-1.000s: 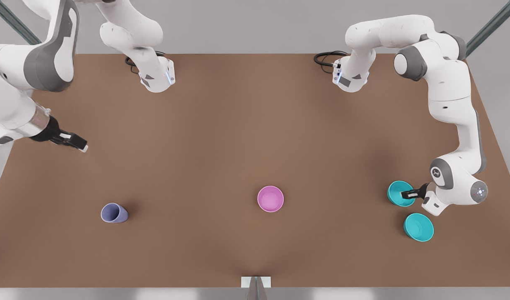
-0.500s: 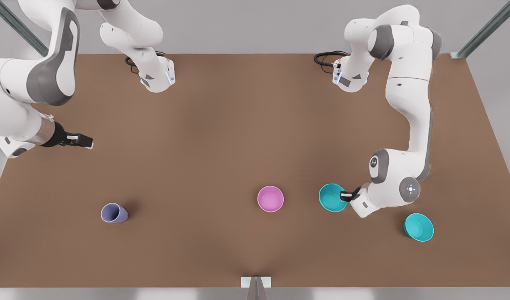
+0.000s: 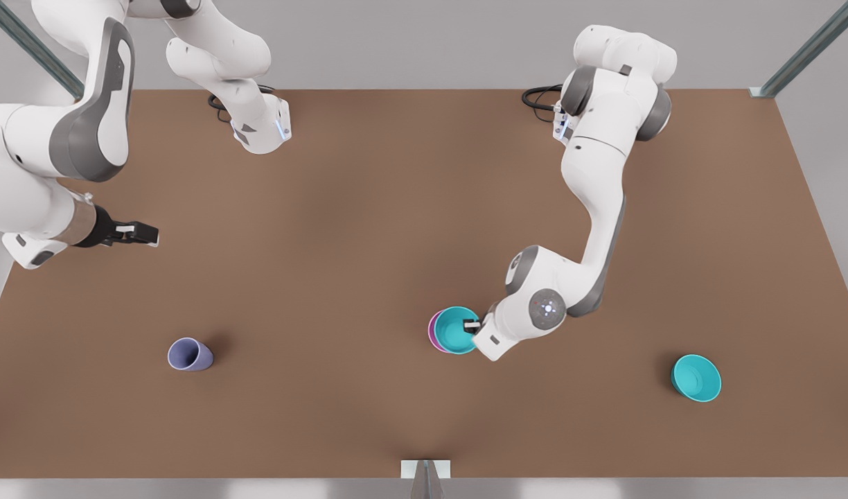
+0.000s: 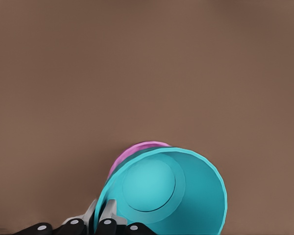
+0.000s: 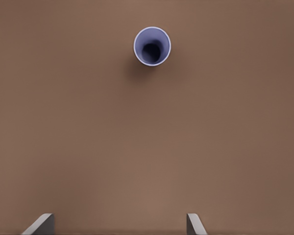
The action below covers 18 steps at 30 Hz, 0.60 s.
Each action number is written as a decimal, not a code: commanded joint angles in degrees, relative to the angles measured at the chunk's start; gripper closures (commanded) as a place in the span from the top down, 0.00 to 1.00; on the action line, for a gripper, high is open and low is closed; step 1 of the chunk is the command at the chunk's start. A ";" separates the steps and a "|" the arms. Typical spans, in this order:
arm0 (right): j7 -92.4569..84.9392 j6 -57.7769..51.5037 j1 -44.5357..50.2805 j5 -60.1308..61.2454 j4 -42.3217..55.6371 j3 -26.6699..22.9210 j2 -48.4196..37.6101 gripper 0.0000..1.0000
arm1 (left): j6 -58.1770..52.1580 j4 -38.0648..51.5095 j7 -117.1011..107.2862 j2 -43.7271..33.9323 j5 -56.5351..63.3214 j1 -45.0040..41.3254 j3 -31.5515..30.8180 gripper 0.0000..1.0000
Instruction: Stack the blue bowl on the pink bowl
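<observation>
In my left gripper [image 3: 471, 324] hangs the blue bowl [image 3: 455, 331], pinched by its rim. The bowl sits over the pink bowl [image 3: 431, 331] on the brown table, a little off toward the front view's right, so only a pink crescent shows. The left wrist view has the blue bowl [image 4: 161, 196] close up, with the pink bowl [image 4: 132, 154] peeking out beyond it and my left gripper [image 4: 100, 218] shut on the rim. Whether the two bowls touch I cannot tell. My right gripper [image 3: 143, 235] waits open above the table at the front view's far left.
A second teal bowl [image 3: 696, 378] stands near the front view's right. A lavender cup [image 3: 190, 354] stands at the front left, and the right wrist view looks down on this cup [image 5: 152, 46]. The arm bases are at the table's back edge.
My left gripper has carried the blue bowl toward the front view's left, from beside the other teal bowl to over the pink bowl. The right gripper shifted only slightly.
</observation>
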 commanded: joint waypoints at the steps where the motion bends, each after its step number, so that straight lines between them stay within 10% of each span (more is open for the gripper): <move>1: -3.52 -0.07 -0.02 0.03 0.03 0.04 0.06 1.00 | -2.74 -0.14 -21.62 -0.06 -0.35 -0.09 -0.10 0.21; 18: -3.52 -0.07 0.07 0.03 0.11 0.21 0.68 1.00 | -1.87 0.21 -21.71 2.14 -0.35 -0.09 -1.41 0.21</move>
